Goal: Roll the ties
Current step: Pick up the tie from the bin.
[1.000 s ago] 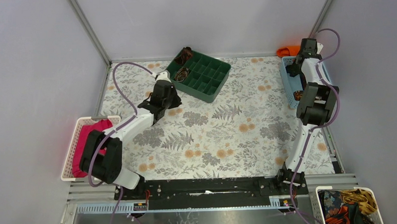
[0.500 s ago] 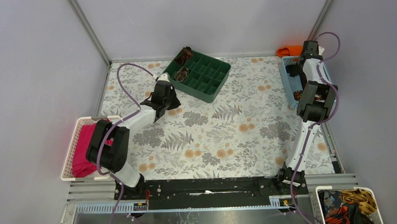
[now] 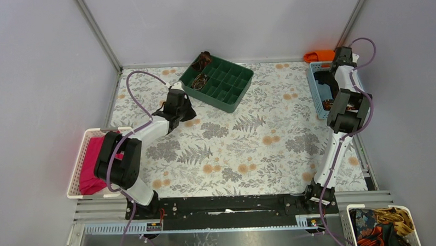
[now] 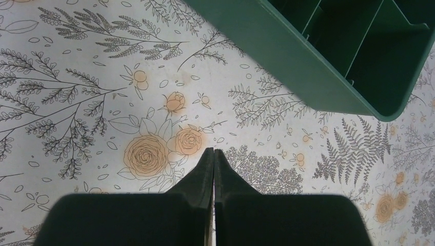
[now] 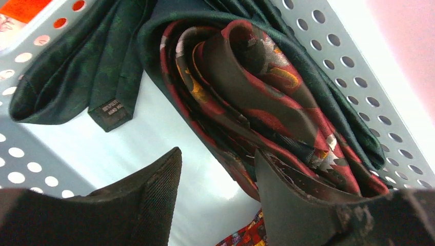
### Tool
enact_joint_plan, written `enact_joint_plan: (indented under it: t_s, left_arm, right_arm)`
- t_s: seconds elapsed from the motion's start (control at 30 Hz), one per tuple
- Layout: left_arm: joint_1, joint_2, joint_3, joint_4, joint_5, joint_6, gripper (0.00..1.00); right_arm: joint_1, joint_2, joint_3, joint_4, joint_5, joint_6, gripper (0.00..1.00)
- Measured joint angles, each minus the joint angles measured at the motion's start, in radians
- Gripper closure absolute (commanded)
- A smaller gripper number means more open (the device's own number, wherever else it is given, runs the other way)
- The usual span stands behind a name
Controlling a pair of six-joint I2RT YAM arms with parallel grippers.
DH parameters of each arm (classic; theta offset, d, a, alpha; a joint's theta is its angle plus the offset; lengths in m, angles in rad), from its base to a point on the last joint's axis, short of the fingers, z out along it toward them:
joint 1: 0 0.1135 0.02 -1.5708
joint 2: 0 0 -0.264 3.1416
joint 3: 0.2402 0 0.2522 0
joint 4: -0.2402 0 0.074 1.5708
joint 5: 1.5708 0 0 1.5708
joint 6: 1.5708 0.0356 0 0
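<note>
There were two robot arms, the left arm (image 3: 150, 130) and the right arm (image 3: 347, 110). There was one green tray (image 3: 232, 93) at the far side with two rolled ties in it, a far rolled tie (image 3: 203, 60) and a near rolled tie (image 3: 199, 81). There were three baskets: a white basket (image 3: 77, 160) on the left, a blue basket (image 3: 315, 92) far right, and a second white basket (image 3: 351, 217) near right. There was one pink cloth (image 3: 96, 152).
</note>
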Motion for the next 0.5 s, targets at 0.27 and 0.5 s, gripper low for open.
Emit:
enact_joint_plan:
  t_s: [0.27,0.5]
  left_arm:
    - [0.001,0.000,0.000,0.002,0.007,0.001,0.99]
    - [0.005,0.010,0.000,0.002,0.028,0.002,1.00]
  right_arm:
    - [-0.013,0.069,0.038,-0.011,-0.005,-0.022,0.51]
    - [-0.020,0.114,0.081,-0.026,-0.040,-0.023,0.91]
